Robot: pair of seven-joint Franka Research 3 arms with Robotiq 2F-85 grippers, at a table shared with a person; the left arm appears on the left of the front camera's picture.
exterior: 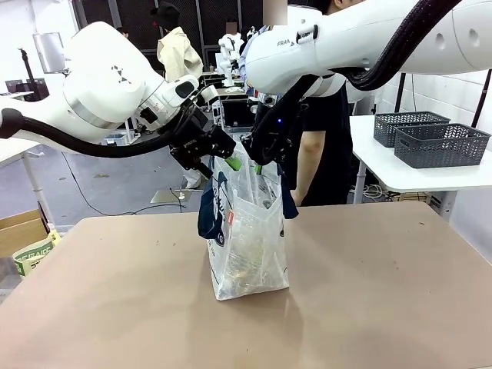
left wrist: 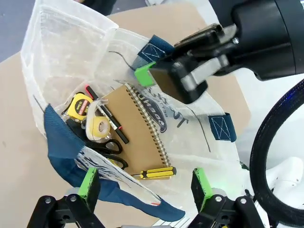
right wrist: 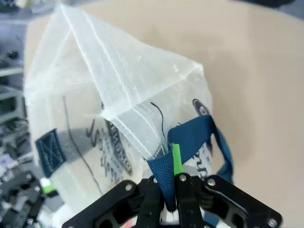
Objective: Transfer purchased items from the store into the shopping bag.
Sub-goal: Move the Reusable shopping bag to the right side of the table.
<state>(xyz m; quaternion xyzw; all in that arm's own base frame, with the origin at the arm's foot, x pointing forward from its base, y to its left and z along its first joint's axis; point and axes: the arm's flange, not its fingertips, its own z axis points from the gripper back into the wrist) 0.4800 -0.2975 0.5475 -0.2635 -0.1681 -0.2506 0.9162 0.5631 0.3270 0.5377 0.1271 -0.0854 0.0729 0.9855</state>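
Several items lie inside the shopping bag, upright on the table: spiral notebook, tape measure, scissors, screwdriver. The right gripper pinches the bag's navy handle. The left gripper hangs spread over its opposite rim. Loading looks nearly done.

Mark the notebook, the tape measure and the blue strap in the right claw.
notebook [left wrist: 135, 130], left wrist view, middle of its brown cover.
tape measure [left wrist: 78, 105], left wrist view, its yellow case.
blue strap [right wrist: 164, 173], right wrist view, the pinched fold.
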